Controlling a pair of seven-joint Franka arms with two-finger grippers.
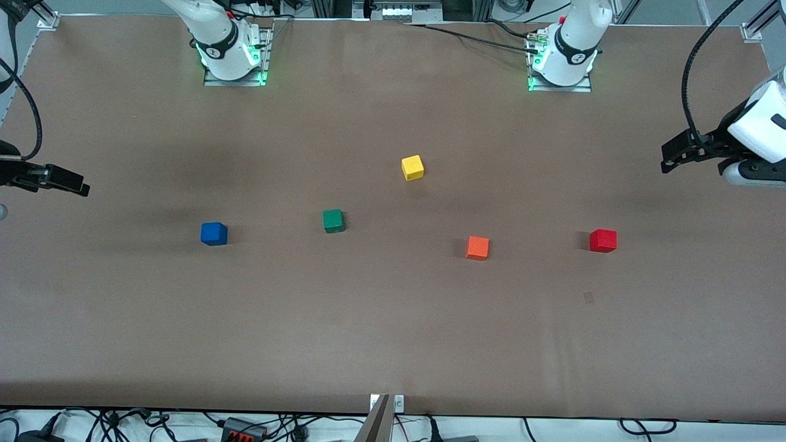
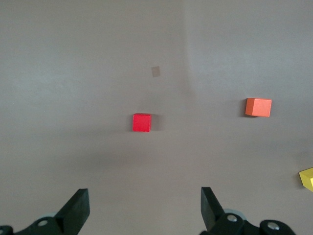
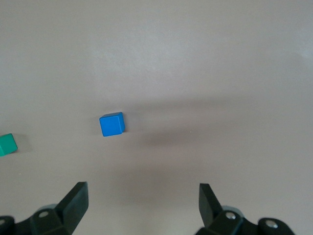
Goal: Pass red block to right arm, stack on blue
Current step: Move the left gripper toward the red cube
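Both claws (image 2: 142, 215) (image 3: 142, 210) raised, spread wide.

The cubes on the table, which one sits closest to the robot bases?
The yellow cube; the green, blue, orange and red cubes all lie nearer the front camera.

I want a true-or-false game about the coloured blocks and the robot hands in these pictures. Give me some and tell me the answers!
1. The red block lies alone on the table. True.
2. The left gripper holds the red block. False: it is open and empty, up above it.
3. The blue cube sits on the green cube. False: they lie apart on the table.
4. The right gripper is open. True.
5. The yellow cube is nearest the front camera. False: the orange cube is.
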